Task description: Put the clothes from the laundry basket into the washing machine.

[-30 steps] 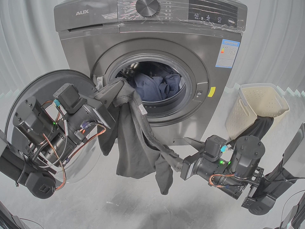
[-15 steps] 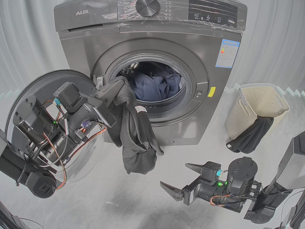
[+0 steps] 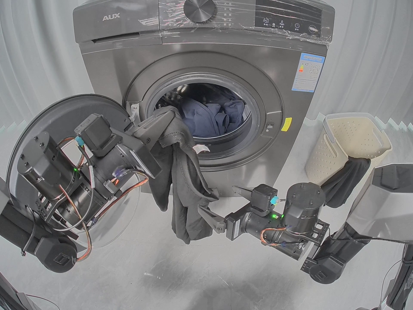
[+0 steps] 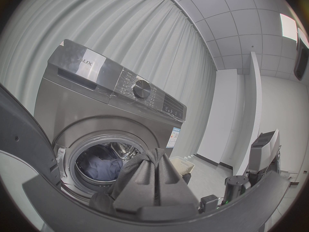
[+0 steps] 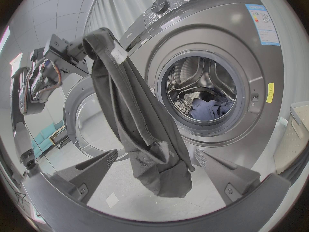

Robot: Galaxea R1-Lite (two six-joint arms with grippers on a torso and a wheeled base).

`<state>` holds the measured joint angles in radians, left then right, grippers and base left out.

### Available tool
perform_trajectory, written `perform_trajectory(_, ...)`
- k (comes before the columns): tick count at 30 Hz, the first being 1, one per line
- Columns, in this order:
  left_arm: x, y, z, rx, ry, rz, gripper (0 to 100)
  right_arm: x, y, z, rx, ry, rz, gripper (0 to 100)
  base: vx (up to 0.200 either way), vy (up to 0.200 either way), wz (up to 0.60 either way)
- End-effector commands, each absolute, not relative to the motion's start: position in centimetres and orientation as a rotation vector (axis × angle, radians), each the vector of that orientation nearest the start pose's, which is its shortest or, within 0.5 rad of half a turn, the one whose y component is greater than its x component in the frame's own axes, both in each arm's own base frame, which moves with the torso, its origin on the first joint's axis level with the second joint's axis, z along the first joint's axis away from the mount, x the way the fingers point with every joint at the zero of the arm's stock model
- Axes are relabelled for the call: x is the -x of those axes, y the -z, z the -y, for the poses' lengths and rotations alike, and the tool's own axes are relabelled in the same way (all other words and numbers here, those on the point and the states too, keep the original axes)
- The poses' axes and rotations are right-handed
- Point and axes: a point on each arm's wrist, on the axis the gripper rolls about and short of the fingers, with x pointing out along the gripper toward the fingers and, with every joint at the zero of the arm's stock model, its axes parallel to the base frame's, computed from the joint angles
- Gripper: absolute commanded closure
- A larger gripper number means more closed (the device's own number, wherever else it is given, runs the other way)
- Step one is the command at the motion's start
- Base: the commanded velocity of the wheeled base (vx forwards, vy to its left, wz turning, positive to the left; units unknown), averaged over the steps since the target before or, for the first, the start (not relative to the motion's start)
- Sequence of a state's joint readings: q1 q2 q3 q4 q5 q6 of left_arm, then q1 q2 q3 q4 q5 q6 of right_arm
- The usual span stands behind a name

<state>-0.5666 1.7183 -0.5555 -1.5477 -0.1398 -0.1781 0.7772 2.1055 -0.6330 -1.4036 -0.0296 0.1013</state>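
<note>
A dark grey garment (image 3: 185, 186) hangs from my left gripper (image 3: 165, 119), which is shut on its top fold just left of the washing machine's (image 3: 202, 44) round opening. In the left wrist view the shut gripper (image 4: 156, 165) pinches the grey cloth (image 4: 138, 165) before the drum. My right gripper (image 3: 219, 201) stands open, low in front of the machine, at the garment's lower end. From the right wrist, the garment (image 5: 145, 126) dangles between the spread gripper (image 5: 156, 153) fingers. Blue clothes (image 3: 206, 117) lie in the drum.
The machine's door (image 3: 56, 113) stands swung open at the left, behind my left arm. A cream laundry basket (image 3: 352, 138) sits on the floor at the right with a black garment (image 3: 344, 181) draped over its near rim. Pale floor spreads below the arms.
The right gripper let go of the garment's lower end and dropped away, then rose and came left, open, back to the hanging cloth. The garment now hangs from the left gripper alone.
</note>
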Motion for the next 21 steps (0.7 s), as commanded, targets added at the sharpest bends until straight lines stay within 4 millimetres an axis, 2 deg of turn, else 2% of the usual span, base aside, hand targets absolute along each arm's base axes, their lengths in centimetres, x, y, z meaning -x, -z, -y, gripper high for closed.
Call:
perform_trajectory(1, -23.1, -20.6, 15.2, 0.253, 0.735, 0.326, 100, -26.3, -6.4, -25.3, -0.051, -0.736, -0.131, 0, 0.000, 0.000, 0.00)
perform_trajectory(4, -23.1, -20.6, 15.2, 0.252, 0.734, 0.328, 100, -27.4, -5.1, -25.9, -0.046, -0.727, -0.139, 0, 0.000, 0.000, 0.00)
perform_trajectory(9, -22.5, -21.0, 15.4, 0.255, 0.759, 0.339, 100, -28.8, -4.0, -26.9, -0.049, -0.721, -0.128, 0, 0.000, 0.000, 0.00)
perform_trajectory(11, -22.3, -20.9, 15.5, 0.255, 0.769, 0.333, 100, -29.5, -3.6, -27.9, -0.038, -0.731, -0.112, 0, 0.000, 0.000, 0.00)
perform_trajectory(16, -22.1, -20.9, 15.6, 0.255, 0.775, 0.333, 100, -30.0, -3.3, -29.2, -0.045, -0.741, -0.090, 0, 0.000, 0.000, 0.00)
perform_trajectory(21, -21.8, -21.0, 15.8, 0.258, 0.789, 0.338, 100, -31.7, -3.5, -30.6, -0.076, -0.689, -0.044, 0, 0.000, 0.000, 0.00)
